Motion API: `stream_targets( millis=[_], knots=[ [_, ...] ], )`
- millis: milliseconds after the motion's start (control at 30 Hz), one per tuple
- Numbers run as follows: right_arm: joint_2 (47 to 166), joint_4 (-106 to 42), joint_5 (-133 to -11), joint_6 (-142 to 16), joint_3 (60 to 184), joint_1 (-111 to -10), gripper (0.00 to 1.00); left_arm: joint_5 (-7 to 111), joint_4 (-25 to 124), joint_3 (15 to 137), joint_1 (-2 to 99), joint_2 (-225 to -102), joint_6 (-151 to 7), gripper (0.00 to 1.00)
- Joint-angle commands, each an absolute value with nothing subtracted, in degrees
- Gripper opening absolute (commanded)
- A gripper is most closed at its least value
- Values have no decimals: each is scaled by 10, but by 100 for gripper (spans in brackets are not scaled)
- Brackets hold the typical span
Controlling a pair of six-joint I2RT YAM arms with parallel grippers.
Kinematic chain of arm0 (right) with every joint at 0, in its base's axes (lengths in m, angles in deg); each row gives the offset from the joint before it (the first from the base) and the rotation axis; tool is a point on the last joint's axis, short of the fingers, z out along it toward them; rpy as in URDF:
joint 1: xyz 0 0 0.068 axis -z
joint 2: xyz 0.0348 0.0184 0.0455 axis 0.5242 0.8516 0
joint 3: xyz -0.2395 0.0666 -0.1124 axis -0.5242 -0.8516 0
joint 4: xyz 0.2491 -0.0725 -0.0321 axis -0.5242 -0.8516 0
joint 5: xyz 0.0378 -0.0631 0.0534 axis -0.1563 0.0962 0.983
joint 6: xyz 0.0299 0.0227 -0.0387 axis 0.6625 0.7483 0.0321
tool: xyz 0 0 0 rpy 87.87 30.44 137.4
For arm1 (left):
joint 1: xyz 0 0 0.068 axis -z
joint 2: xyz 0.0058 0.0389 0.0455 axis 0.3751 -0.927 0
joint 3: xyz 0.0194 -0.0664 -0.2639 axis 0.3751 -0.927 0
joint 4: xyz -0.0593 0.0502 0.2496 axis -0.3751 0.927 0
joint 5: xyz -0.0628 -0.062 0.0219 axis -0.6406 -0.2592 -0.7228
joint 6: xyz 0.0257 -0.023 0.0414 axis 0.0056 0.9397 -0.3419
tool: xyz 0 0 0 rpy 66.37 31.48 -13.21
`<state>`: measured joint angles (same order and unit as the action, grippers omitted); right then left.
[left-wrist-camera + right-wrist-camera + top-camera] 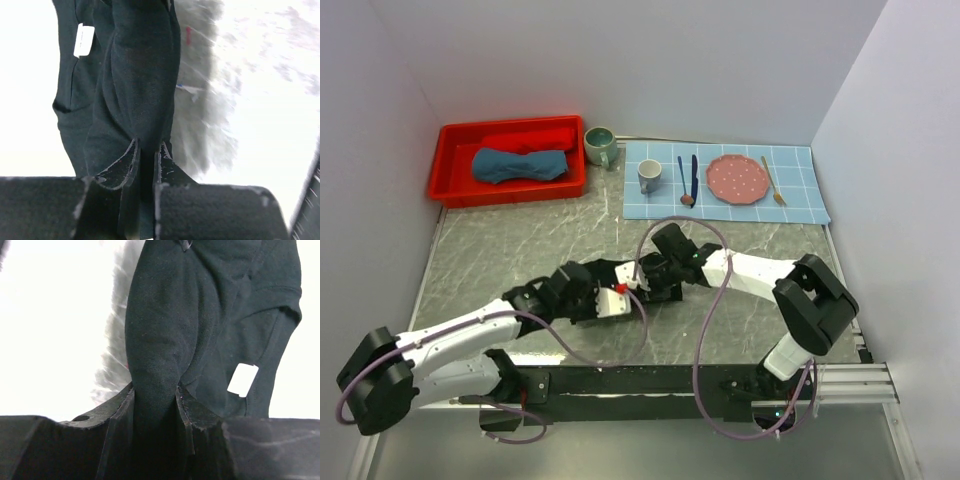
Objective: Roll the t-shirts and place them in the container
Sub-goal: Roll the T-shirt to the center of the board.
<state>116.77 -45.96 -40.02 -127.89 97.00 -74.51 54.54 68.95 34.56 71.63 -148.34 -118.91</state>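
The left end effector (147,155) and right end effector (155,390) each clench a fold of the black t-shirt (165,330) from opposite ends, probably to keep its roll tight. It sits bunched well arm-side of the red tray (455,190), which holds the rolled slate-blue t-shirt (518,165).

Black t-shirt (165,330), bunched, white tag showing, slate-blue t-shirt (520,165), rolled, in red bin (510,128)

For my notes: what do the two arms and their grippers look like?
The left arm and right arm have white links and bulky black joints, and a loose mauve cable loops off each. The left gripper and right gripper have black, scuffed fingers with pale worn edges.
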Motion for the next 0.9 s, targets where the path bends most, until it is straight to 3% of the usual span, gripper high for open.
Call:
stream_targets(
  millis=[0, 533, 867],
  knots=[
    [1190, -546, -338, -1194, 1027, -730, 12, 391, 846, 430, 664, -1500, -1220, 3],
    [1341, -606, -224, -986, 1143, -647, 12, 170, 1109, 700, 471, -1893, -1354, 1],
    [1428, -589, -244, -823, 1183, -590, 16, 170, 1217, 835, 435, -2094, -1399, 2]
  ],
)
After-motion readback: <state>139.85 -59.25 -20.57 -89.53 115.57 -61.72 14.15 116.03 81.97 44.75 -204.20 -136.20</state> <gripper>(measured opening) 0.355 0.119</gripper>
